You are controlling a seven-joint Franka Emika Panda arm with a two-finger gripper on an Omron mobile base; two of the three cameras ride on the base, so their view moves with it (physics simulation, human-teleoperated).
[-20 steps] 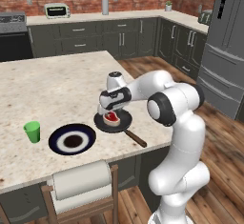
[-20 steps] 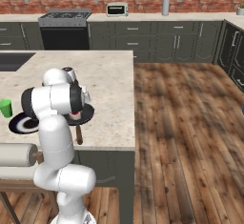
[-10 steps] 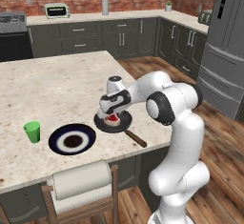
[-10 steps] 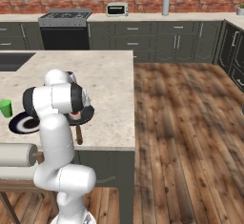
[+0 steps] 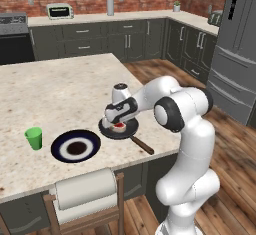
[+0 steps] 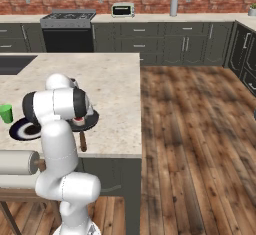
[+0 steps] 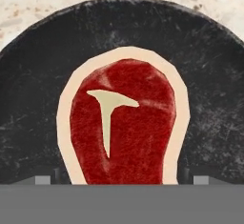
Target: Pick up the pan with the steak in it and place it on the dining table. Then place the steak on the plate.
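gripper [image 5: 119,124] jaws apart | steak [image 7: 125,123] right below, prob. untouched | in pan [image 5: 120,130]

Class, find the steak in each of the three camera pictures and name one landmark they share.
Left base view: the steak lies centre, under the hand.
Right base view: steak at left, beside the arm.
Hand view: steak in the middle, large.
Shared landmark: the pan around it.
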